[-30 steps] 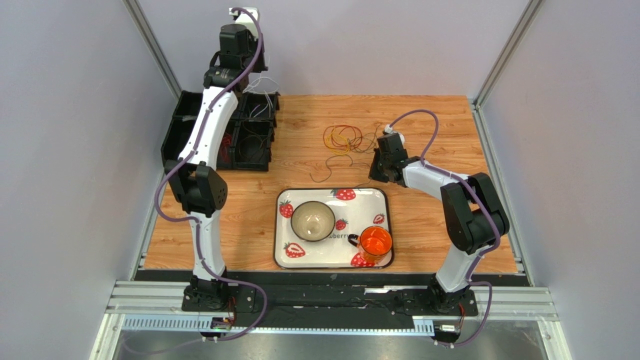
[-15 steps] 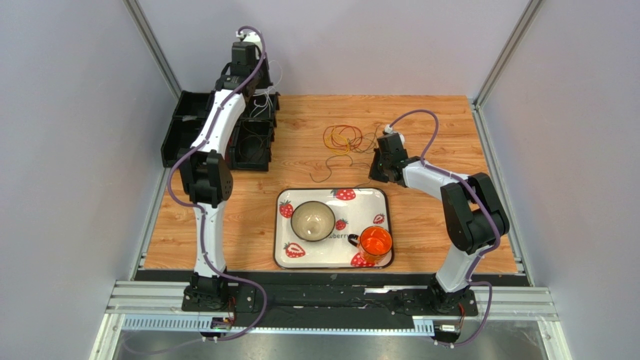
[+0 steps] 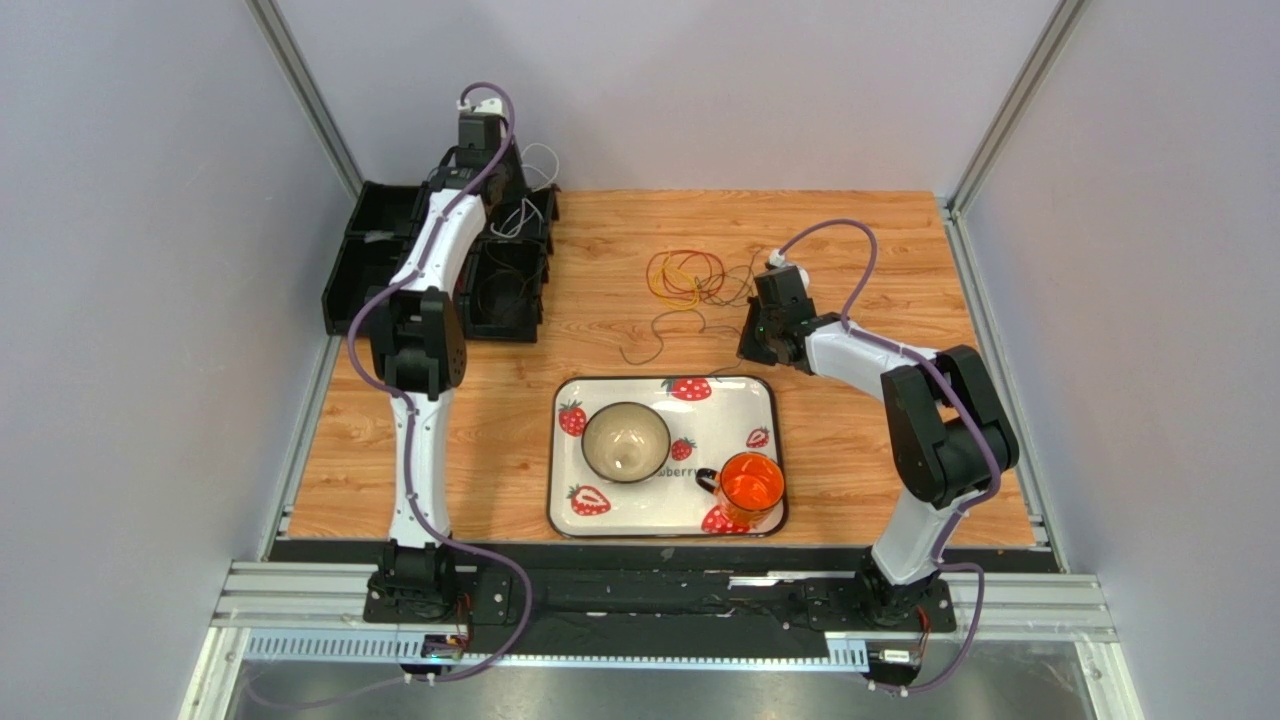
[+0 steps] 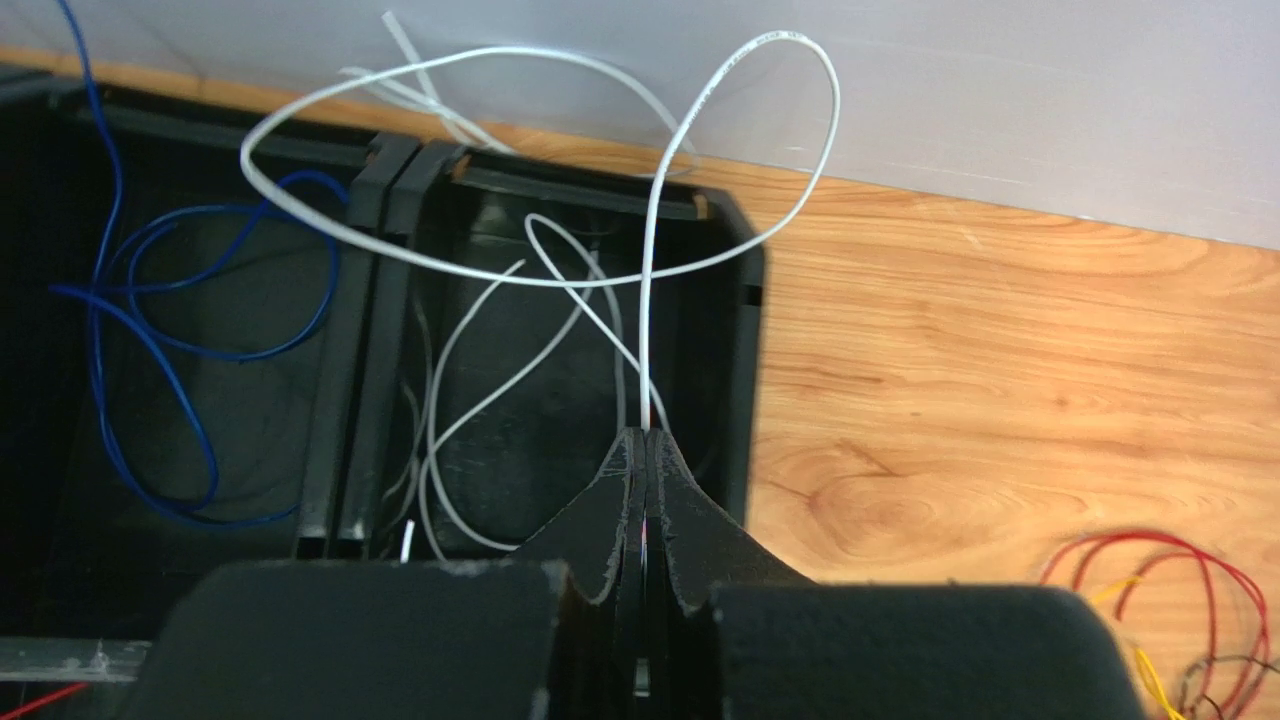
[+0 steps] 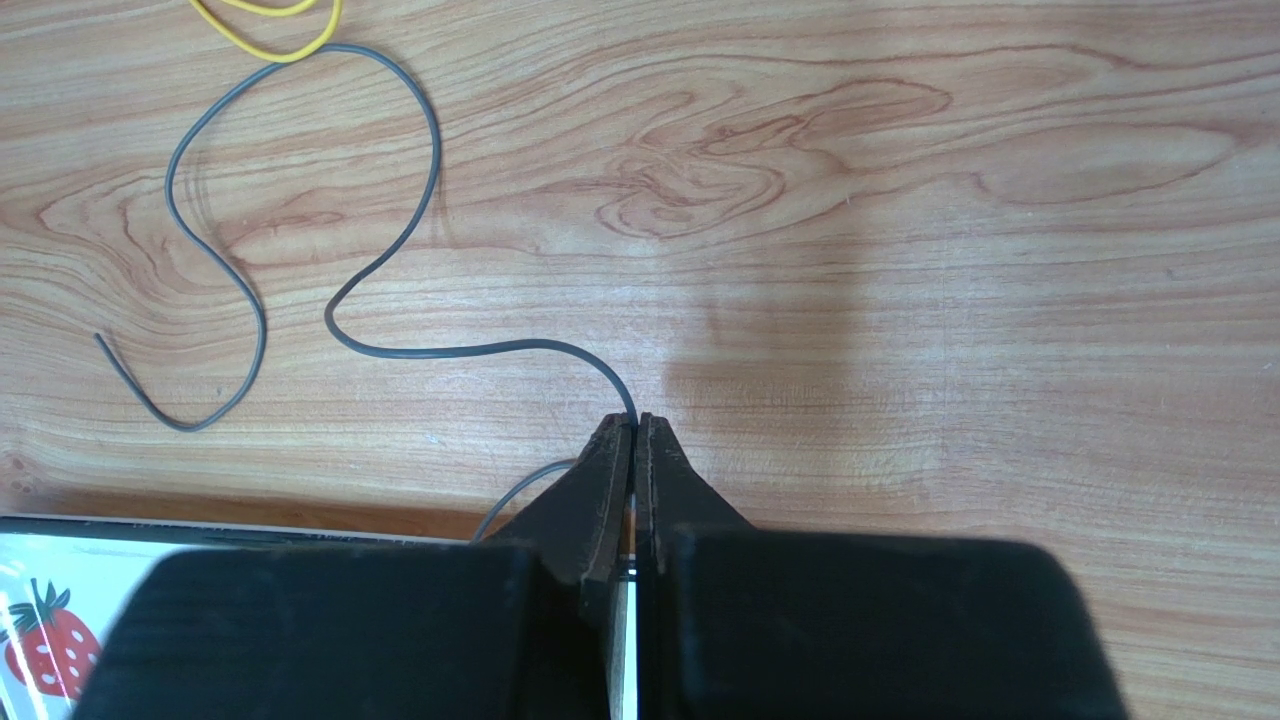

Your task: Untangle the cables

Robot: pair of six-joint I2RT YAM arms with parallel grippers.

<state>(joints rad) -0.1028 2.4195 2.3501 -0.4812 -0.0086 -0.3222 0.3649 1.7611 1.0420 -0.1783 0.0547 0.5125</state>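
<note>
My left gripper (image 4: 646, 438) is shut on a thin white cable (image 4: 649, 300), which loops upward above a black bin (image 4: 721, 300). More white cables (image 4: 443, 405) lie in that bin, and blue cables (image 4: 143, 353) lie in the bin beside it. From above, the left gripper (image 3: 496, 183) hangs over the bins at the back left. My right gripper (image 5: 633, 423) is shut on a dark grey cable (image 5: 376, 338) that snakes left across the wood. A tangle of red, yellow and dark cables (image 3: 687, 275) lies beyond the right gripper (image 3: 748, 348).
Black bins (image 3: 504, 293) stand at the back left. A strawberry tray (image 3: 766, 393) near the front holds a bowl (image 3: 625, 441) and an orange cup (image 3: 750, 486). The tray's corner (image 5: 60, 600) lies just in front of the right fingers. Grey walls close in the back and sides.
The left arm has stretched further and lowered its wrist over the bins, carrying the white cable. The right arm has not moved.
</note>
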